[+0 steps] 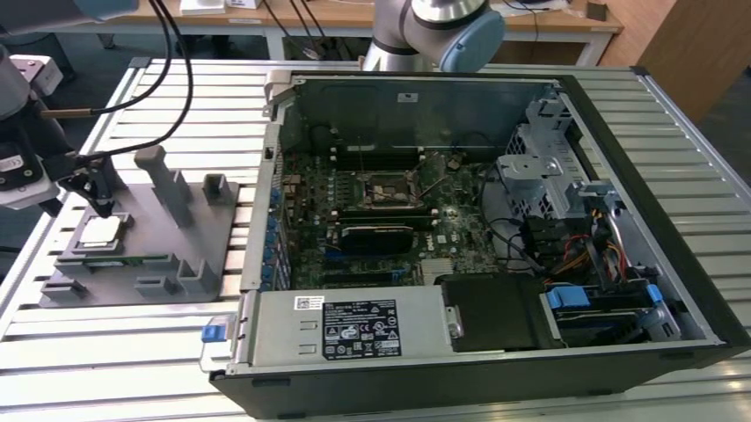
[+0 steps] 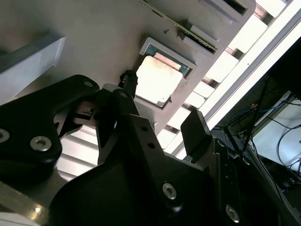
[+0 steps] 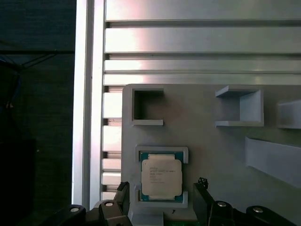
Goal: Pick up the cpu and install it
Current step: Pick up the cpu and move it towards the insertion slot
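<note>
The cpu, a small square chip with a silver top, lies flat in a framed seat on the grey fixture plate at the exterior view's left. My gripper hangs just above it, open, with no contact showing. In the first wrist view the cpu sits between the two dark fingers, and my gripper straddles its seat. In the second wrist view the cpu lies beyond my gripper. The open computer case shows the motherboard socket in its middle.
The fixture plate carries upright posts, small brackets and a thin green memory stick beside the cpu. The slatted metal table ends close to the fixture. The arm's base stands behind the case. Cables hang at the back left.
</note>
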You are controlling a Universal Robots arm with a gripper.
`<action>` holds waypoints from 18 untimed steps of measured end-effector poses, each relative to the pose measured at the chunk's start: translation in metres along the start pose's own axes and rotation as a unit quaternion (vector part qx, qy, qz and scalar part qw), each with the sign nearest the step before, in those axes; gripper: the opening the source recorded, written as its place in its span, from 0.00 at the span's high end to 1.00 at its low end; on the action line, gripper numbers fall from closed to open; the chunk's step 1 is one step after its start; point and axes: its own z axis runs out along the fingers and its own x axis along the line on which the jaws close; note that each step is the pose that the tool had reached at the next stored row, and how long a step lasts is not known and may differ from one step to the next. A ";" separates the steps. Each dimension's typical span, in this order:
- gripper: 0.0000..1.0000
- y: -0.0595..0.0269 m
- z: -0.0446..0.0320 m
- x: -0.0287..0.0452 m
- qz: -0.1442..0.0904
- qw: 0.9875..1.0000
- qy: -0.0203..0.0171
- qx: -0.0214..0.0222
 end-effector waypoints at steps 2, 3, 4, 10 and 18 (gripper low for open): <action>0.35 -0.0001 0.0028 -0.0002 0.000 1.000 0.000 0.000; 0.35 -0.0002 0.0045 -0.0002 0.002 1.000 0.000 0.000; 0.35 -0.0002 0.0063 -0.0003 0.004 1.000 0.000 0.000; 0.35 -0.0002 0.0161 -0.0009 0.006 1.000 0.000 0.000; 0.34 0.0004 0.0242 -0.0013 0.007 1.000 0.000 0.000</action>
